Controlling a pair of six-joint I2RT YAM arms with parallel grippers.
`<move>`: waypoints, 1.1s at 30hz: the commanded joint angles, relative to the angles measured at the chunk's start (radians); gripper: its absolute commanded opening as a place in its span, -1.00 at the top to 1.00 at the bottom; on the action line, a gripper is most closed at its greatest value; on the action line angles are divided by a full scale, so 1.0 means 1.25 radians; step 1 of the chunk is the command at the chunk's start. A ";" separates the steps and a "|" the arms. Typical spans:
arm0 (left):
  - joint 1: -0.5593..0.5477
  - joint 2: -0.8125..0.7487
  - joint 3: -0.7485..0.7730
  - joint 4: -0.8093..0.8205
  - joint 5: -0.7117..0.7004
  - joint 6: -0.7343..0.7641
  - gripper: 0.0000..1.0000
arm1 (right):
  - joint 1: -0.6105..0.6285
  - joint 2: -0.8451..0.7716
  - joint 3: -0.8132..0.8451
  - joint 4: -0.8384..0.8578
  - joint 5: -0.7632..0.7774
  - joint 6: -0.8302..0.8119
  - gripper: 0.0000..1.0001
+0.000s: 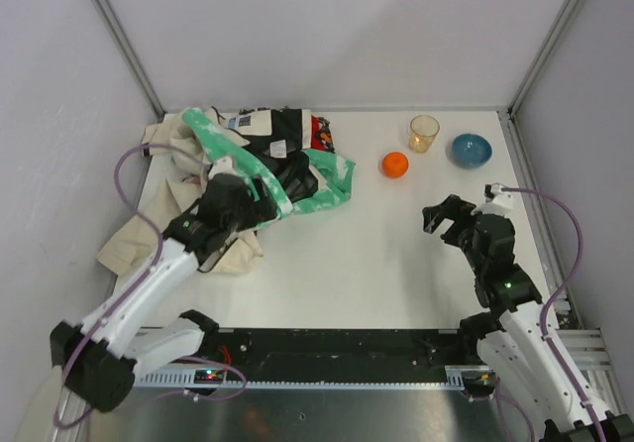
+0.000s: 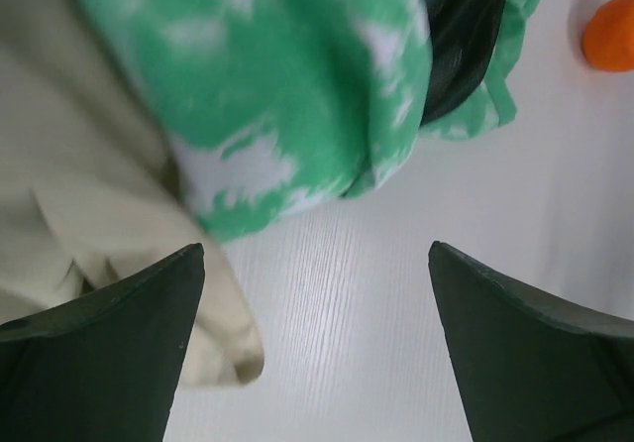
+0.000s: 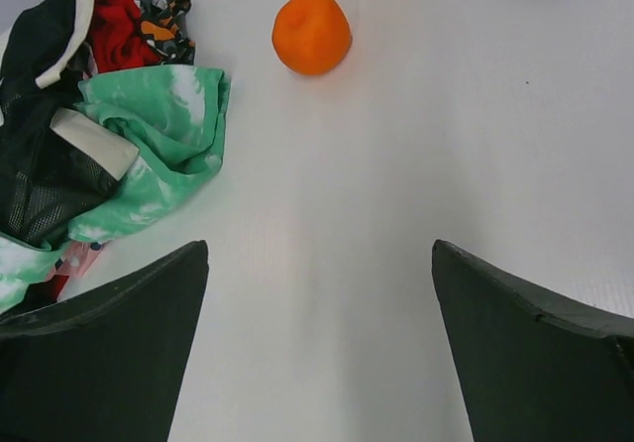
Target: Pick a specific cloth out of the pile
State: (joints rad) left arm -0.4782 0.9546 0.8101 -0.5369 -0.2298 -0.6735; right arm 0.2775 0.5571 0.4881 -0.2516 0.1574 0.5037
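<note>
Two sets of jaws were spread and empty, and the red cloth was not yet reached.
At the right side of the counter (image 1: 396, 264) the right jaws hung wide apart over bare surface, well apart from the pile (image 1: 248, 169). The left jaws, equally spread, hovered low at the pile's near side by the beige garment (image 2: 59, 165) and the green-and-white garment (image 2: 297, 85). The red cloth (image 3: 114, 28) lay at the pile's far edge beside the black printed cloth (image 3: 158, 6). Reaching looked to be the step in hand. The next move probably called for crossing the heap and pinching red only.
</note>
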 commanded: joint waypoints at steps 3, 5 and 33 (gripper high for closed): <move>-0.012 0.280 0.254 0.053 -0.092 0.153 -0.99 | -0.011 0.036 -0.003 0.076 -0.029 -0.022 -0.99; -0.017 0.385 0.366 0.053 -0.084 0.208 -0.99 | -0.015 0.051 -0.003 0.079 -0.032 -0.023 -0.99; -0.108 1.219 0.978 -0.048 -0.238 0.517 -0.96 | -0.029 0.232 -0.003 0.161 -0.108 -0.030 -0.99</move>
State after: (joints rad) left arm -0.6212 2.4077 2.0159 -0.5186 -0.5491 0.0055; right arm 0.2443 0.8455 0.4881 -0.0956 0.0319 0.4736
